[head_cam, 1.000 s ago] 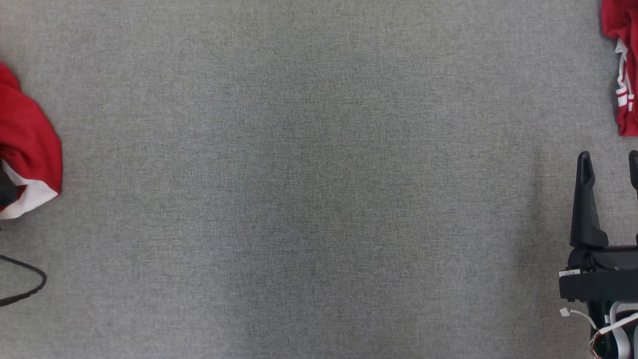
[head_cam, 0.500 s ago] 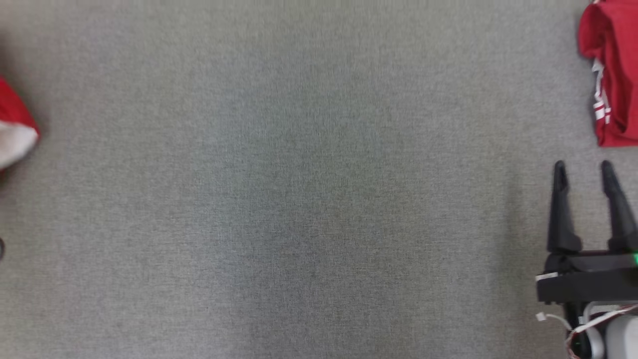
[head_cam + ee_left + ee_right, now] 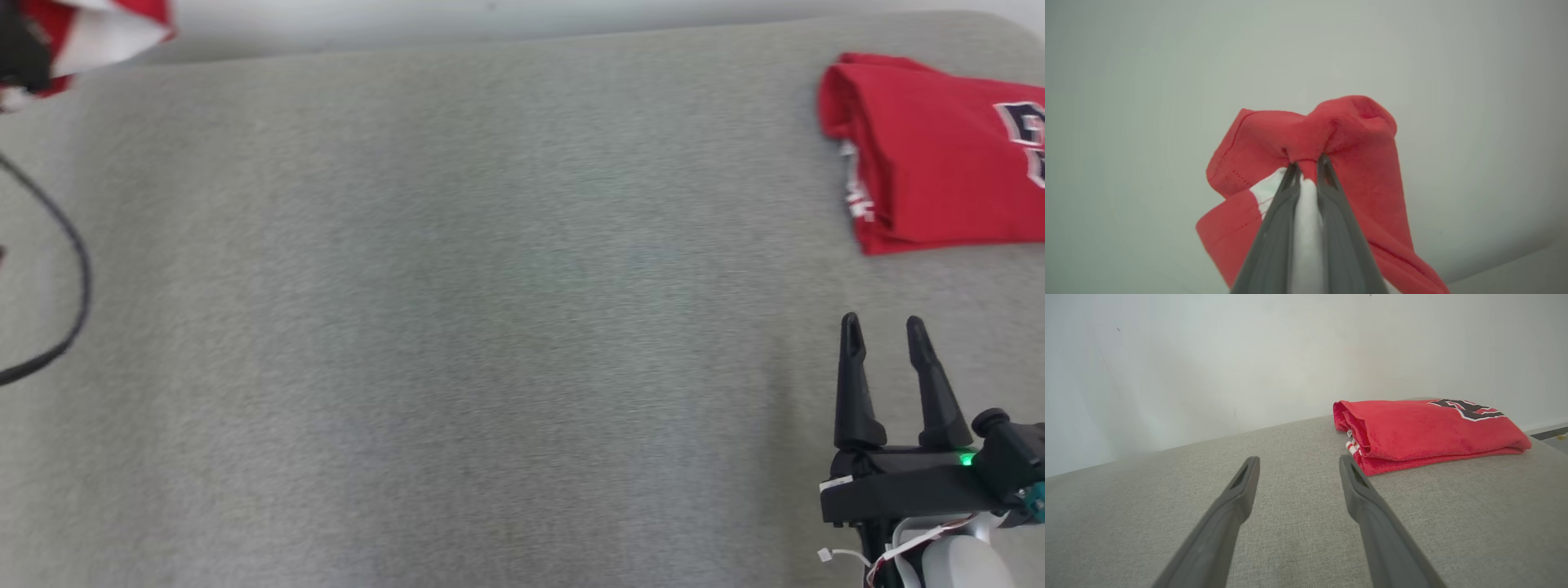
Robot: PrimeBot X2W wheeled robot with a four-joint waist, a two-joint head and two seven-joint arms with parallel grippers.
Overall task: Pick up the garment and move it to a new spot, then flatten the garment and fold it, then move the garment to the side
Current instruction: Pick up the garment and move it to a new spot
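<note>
Left gripper [image 3: 1306, 162], jaws pinching a bunched fold of the red-and-white garment [image 3: 1355, 134], is holding it raised at the far-left corner of the grey worktop [image 3: 457, 327], while a folded red shirt [image 3: 931, 180] is lying at far right and the right gripper [image 3: 882, 323], jaws spread, is hovering empty near it.

On my head view the garment [image 3: 114, 33] is a blurred red-and-white scrap cut by the top edge. I can't tell what the dark smear [image 3: 20, 53] beside it is. The folded red shirt [image 3: 931, 171] runs off the right edge, its lettering chopped. The black cable [image 3: 77, 269] exits at the left. The right hand [image 3: 883, 325] loses its wrist at the bottom edge. On the left wrist view, the left hand [image 3: 1306, 163] covers the pinched fold, and the cloth drops out below.
</note>
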